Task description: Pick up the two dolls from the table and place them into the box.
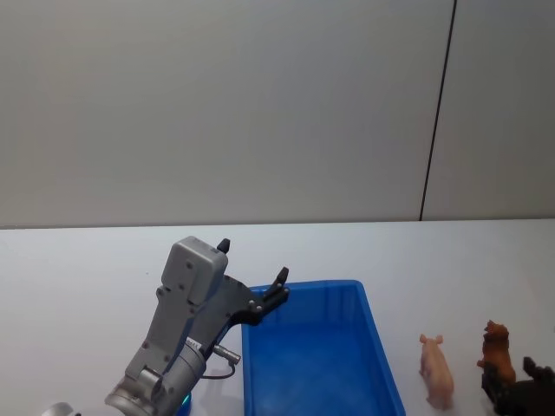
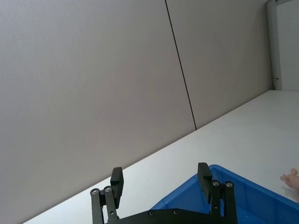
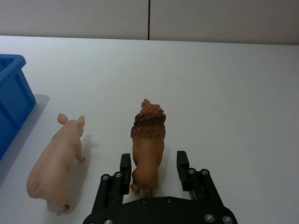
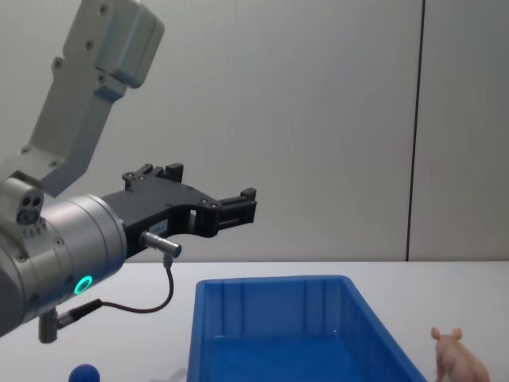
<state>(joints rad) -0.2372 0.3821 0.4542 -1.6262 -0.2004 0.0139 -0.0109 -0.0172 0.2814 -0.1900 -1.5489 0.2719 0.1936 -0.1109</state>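
As right gripper [image 3: 153, 160] fingers [image 3: 182, 161] stand apart, brown doll [image 3: 147, 137] between, seemingly untouched.

- Bright, even light.
- The pig [image 3: 53, 161] and the box [image 3: 11, 100] cast soft, faint shadows on the white table [image 3: 224, 93].
- A small glint sits inside the box.

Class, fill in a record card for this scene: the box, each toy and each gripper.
box: blue, on the table, no toy seen inside
pig: standing on table, between box and lion
lion: standing on table, beside pig, on the side away from box
left gripper: raised near box's far left corner, jaws open, empty
right gripper: low at lion's rear, jaws open either side of it
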